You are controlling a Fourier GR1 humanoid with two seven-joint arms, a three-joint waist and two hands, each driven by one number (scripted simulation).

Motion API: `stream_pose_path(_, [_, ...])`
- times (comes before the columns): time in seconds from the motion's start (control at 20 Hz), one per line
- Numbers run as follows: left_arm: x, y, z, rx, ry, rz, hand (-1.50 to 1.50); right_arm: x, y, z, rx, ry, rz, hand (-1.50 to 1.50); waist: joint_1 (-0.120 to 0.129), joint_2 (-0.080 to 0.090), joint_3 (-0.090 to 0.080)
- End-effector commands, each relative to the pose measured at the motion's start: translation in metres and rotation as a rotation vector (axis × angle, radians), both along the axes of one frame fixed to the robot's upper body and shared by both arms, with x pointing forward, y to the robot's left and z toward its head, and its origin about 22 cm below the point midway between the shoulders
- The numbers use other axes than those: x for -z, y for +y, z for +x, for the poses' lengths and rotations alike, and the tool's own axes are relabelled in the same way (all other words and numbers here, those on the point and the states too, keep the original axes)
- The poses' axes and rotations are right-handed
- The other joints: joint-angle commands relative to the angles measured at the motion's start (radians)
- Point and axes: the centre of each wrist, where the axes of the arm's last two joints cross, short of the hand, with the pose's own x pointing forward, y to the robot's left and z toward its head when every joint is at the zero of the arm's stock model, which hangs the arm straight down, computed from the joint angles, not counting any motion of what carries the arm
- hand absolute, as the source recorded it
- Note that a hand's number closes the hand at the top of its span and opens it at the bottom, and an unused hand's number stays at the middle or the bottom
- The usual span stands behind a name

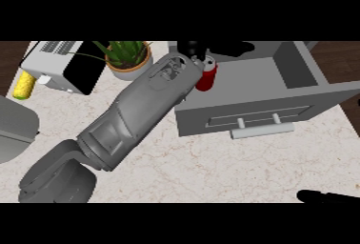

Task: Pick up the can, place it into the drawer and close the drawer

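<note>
Fingers of the black left hand [191,49] extend open behind the slim red metal can [206,77] at upper centre, inside the open grey drawer [299,64]; the right hand [325,197], lower right, cannot be judged.

A pale marbled counter [232,162] carries a grey open drawer unit [264,102] at its far right, a potted plant [128,59] and a toaster [60,64] along the far edge.

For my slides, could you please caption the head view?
Left hand is open behind the red can inside the open drawer; right hand rests low.
</note>
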Motion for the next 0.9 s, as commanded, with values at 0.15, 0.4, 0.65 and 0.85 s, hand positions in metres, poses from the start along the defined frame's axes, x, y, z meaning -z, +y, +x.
stream_pose_path(0.15, [-0.01, -0.006, -0.003, 0.012, -0.02, -0.066, -1.5, -0.008, 0.012, 0.007, 0.002, -0.051, -0.188, -1.5, 0.029, -0.004, 0.0])
stream_pose_path(0.4, [-0.018, -0.012, -0.006, 0.014, -0.065, -0.069, -1.5, -0.005, 0.017, 0.019, 0.052, -0.044, -0.413, -1.5, 0.068, -0.013, -0.001])
stream_pose_path(0.65, [-0.012, -0.006, -0.002, 0.015, -0.057, -0.071, -1.5, 0.008, 0.042, 0.03, 0.101, -0.046, -0.593, -1.5, 0.095, -0.019, -0.002])
stream_pose_path(0.85, [-0.02, -0.011, -0.006, 0.008, -0.042, -0.086, -1.5, 0.031, 0.055, 0.044, 0.117, 0.009, -0.705, -1.5, 0.114, -0.026, -0.002])
